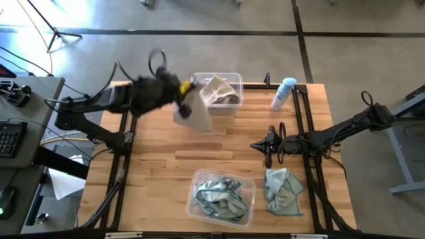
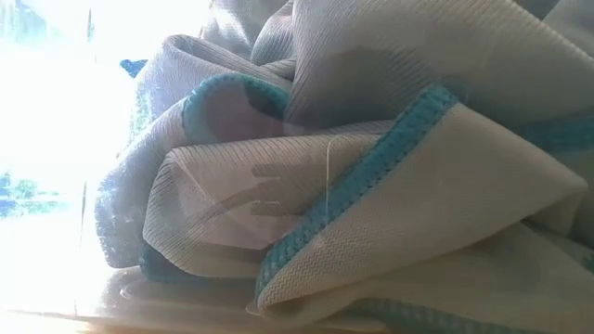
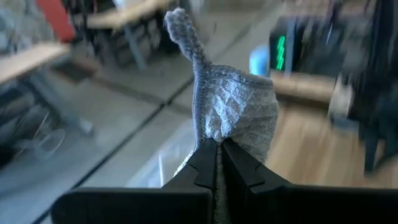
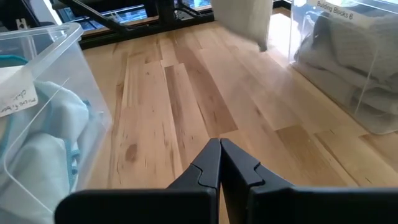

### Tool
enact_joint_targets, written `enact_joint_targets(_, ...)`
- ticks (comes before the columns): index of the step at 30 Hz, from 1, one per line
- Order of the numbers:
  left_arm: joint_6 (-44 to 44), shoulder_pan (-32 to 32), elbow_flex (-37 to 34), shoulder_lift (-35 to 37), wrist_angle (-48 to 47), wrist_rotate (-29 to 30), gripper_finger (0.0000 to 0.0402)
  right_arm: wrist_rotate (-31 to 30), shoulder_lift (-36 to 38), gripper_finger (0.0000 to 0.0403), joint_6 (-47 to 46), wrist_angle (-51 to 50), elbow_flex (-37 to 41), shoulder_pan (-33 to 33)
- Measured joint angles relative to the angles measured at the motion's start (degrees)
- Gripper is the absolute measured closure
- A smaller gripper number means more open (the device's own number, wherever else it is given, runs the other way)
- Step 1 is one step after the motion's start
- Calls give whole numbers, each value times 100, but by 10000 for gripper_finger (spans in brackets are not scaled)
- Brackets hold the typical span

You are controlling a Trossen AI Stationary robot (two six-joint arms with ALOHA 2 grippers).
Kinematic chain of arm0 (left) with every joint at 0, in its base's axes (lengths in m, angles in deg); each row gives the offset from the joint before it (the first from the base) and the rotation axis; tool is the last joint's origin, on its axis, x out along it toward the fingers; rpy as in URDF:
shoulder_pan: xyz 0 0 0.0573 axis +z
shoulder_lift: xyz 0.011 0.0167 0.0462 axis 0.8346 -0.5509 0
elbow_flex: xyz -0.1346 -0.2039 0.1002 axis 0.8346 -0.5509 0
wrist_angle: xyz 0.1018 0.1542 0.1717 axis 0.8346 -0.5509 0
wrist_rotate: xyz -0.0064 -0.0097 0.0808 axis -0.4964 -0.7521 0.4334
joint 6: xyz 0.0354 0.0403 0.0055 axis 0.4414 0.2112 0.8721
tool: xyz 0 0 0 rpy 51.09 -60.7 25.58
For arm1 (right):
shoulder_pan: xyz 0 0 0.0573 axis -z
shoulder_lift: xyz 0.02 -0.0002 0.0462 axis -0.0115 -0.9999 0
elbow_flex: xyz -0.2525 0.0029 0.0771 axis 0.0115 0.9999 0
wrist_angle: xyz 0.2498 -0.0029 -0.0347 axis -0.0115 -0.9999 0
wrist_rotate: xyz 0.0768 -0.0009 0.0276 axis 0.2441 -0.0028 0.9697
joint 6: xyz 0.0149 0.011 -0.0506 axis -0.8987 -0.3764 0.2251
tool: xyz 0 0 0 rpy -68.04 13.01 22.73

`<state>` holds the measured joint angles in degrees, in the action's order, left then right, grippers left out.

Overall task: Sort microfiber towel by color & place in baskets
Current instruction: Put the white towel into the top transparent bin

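Pinched between the closed fingers of my left tool (image 3: 219,149), a beige towel (image 1: 194,111) is hanging just beside the far basket (image 1: 232,81), and I am risking draping it over the rim, while my right tool (image 1: 269,158) is idling shut.

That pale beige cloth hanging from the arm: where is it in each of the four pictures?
High view: the beige towel hangs from the left gripper, beside the far basket.
Low view: not in it; teal towels fill the picture.
Left wrist view: pinched between the shut fingers, centre.
Right wrist view: hanging at the top edge.
Shared landmark: the far basket, also in the right wrist view.
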<state>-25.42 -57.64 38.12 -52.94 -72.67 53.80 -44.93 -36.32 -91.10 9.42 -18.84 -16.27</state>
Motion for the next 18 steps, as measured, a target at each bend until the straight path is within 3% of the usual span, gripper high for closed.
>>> enact_joint_targets(5,557,961,189,-8,1209,-1205,401,-8,0,402,-1,0,0,0)
enact_joint_targets(18,421,2595,509,-548,3299,-2949,401,-12,0,402,105,-2,0,0)
